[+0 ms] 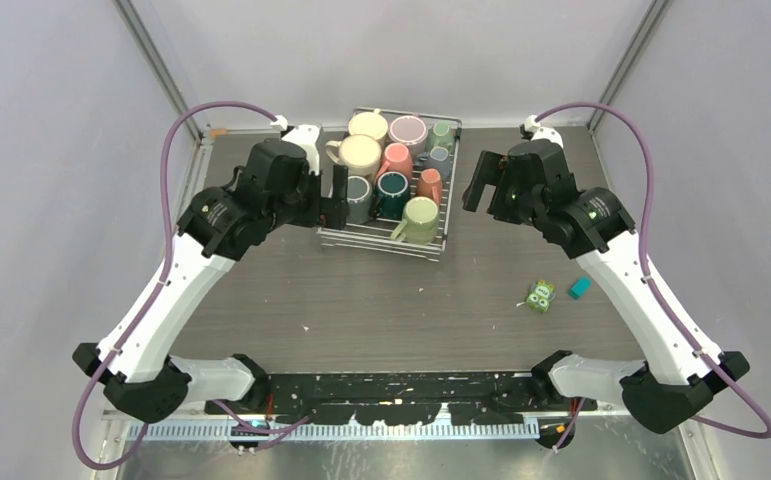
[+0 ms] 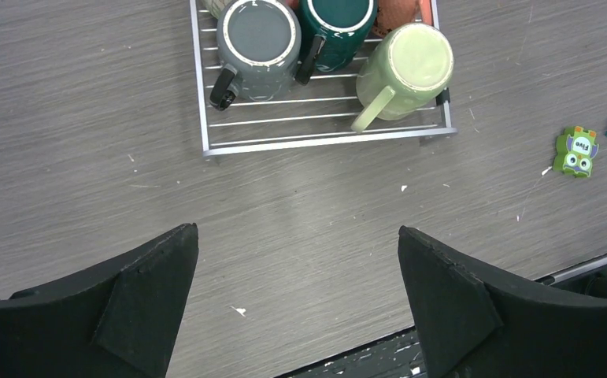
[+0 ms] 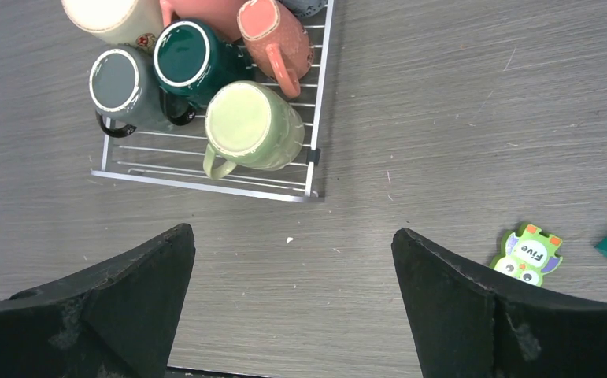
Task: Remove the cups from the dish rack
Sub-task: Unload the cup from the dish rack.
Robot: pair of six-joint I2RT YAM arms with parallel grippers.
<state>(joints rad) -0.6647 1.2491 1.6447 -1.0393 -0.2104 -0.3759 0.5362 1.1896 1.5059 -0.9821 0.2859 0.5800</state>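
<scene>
Both claws stand spread wide and hold nothing. The left gripper (image 1: 327, 195) hovers at the left edge of the dish rack (image 1: 381, 243), just beside the grey mug (image 2: 258, 35). The right gripper (image 1: 491, 185) hangs off to the rack's right, apart from it. The cups (image 1: 361, 155) all sit in the rack at the far middle of the table, so unloading has yet to begin.

What worries me is the crowding. The mugs are packed shoulder to shoulder, and the dark teal mug (image 2: 335, 20) has its handle tucked against the grey one. Lift either at a slant and I'd expect its neighbour to be dragged or tipped. Most seem to stand mouth-down, so there may be only a smooth glazed wall or a thin handle to pinch, and a shallow grip could slip.

The wire rack looks light; a snagged mug might haul it along. The pale green mug (image 3: 251, 124) at the near right corner looks the freest. If both arms dive in together they could clash over the rack, and the green toy block (image 1: 539, 296) lies where the right arm might set cups down.
</scene>
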